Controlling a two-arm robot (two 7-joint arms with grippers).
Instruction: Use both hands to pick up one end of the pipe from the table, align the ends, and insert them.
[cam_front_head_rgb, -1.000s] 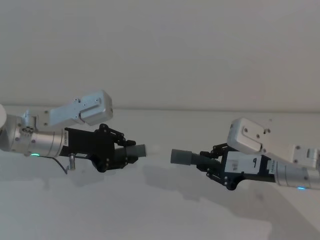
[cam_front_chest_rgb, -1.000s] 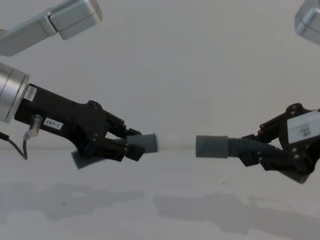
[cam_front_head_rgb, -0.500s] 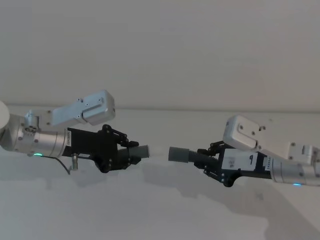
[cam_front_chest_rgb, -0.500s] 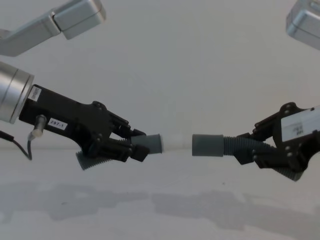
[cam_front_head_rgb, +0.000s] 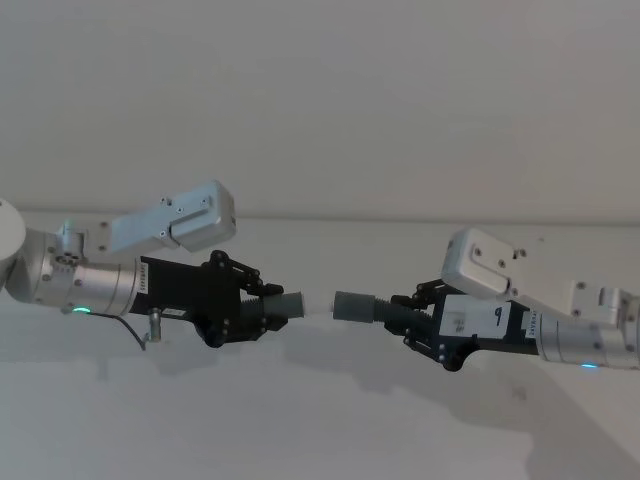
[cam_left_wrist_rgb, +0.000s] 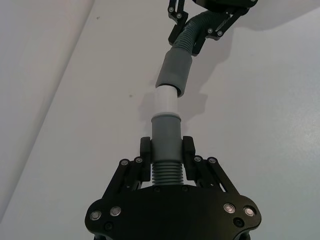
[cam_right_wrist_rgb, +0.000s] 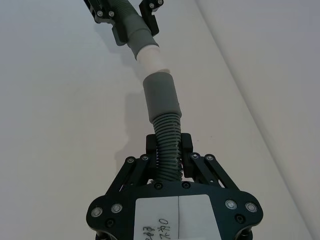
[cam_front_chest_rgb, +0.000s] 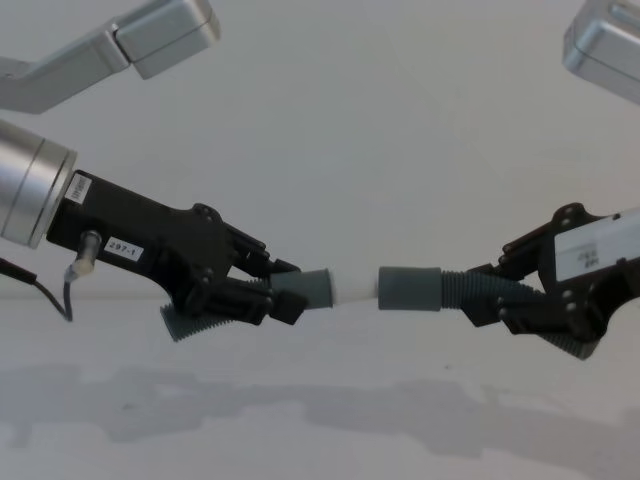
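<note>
A plain pale wall (cam_front_head_rgb: 320, 100) stands behind the work area, almost the same tone as the surface below it. Soft grey shadows (cam_front_chest_rgb: 330, 405) lie across this surface, under the raised arms.

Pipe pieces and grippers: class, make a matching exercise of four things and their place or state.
Things:
1. left gripper
2. right gripper
3. whitish tip
4. grey cuff

States:
A. at the grey cuff's mouth
B. on the hose piece the right gripper holds
C. shut on the hose piece with the whitish tip
D. shut on corrugated hose behind the grey cuff

Pairs: 1-C, 2-D, 3-A, 4-B
</note>
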